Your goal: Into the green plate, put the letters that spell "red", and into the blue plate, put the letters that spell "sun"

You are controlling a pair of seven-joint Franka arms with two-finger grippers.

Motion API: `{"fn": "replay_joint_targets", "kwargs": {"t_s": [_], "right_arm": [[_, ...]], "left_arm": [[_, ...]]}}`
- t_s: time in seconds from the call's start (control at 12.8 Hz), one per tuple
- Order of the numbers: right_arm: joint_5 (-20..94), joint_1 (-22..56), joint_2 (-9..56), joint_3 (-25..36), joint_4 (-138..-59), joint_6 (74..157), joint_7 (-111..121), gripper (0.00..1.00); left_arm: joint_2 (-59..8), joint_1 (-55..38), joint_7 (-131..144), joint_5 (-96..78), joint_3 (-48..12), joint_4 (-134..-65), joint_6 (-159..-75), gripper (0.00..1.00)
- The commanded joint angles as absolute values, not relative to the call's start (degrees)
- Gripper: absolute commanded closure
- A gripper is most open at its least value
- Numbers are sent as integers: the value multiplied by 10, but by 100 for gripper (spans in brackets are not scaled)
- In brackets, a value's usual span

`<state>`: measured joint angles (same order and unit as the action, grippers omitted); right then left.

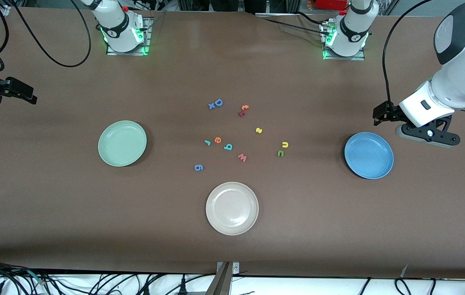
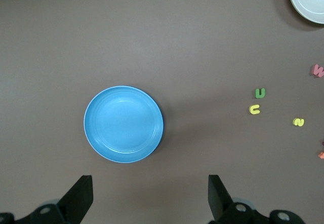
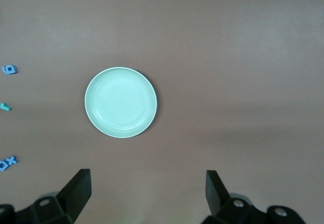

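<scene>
Brown table (image 1: 52,213), letters loose mid-table: r (image 1: 207,142), e (image 1: 217,140), d (image 1: 228,146); s (image 1: 259,130), u (image 1: 284,144), n (image 1: 280,153). Green plate (image 1: 122,143) and blue plate (image 1: 368,155) near opposite ends. Left gripper (image 2: 149,193) spread wide above blue plate's edge; right gripper (image 3: 147,191) spread wide by green plate, both well apart from letters.

Three plates (image 1: 122,143), twelve foam letters (image 1: 228,147)

Even, bright overhead light falls on the brown table (image 1: 52,213), leaving a pale sheen across its middle in the front view. Each plate throws a soft, short shadow: the green plate (image 1: 122,143), the blue plate (image 1: 368,155) and the beige-white plate (image 1: 232,208). Green lamps glow at both arm bases. Wrist views are sharp on the table, slightly darker toward their corners
</scene>
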<state>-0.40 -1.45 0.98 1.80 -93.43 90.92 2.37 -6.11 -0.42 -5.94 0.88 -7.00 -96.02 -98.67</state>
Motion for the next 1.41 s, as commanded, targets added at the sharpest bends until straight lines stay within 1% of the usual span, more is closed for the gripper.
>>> {"fn": "replay_joint_targets", "kwargs": {"t_s": [0.0, 0.47, 1.33], "right_arm": [[-6, -15, 14, 18, -924, 903, 18, 0], [-5, -14, 13, 17, -924, 900, 19, 0], [-4, -13, 15, 17, -924, 906, 19, 0]], "left_arm": [[-38, -10, -57, -9, -66, -983, -993, 0], [-38, -11, -55, -40, -67, -983, -992, 0], [-40, -11, -57, -33, -65, -976, -1000, 0]]}}
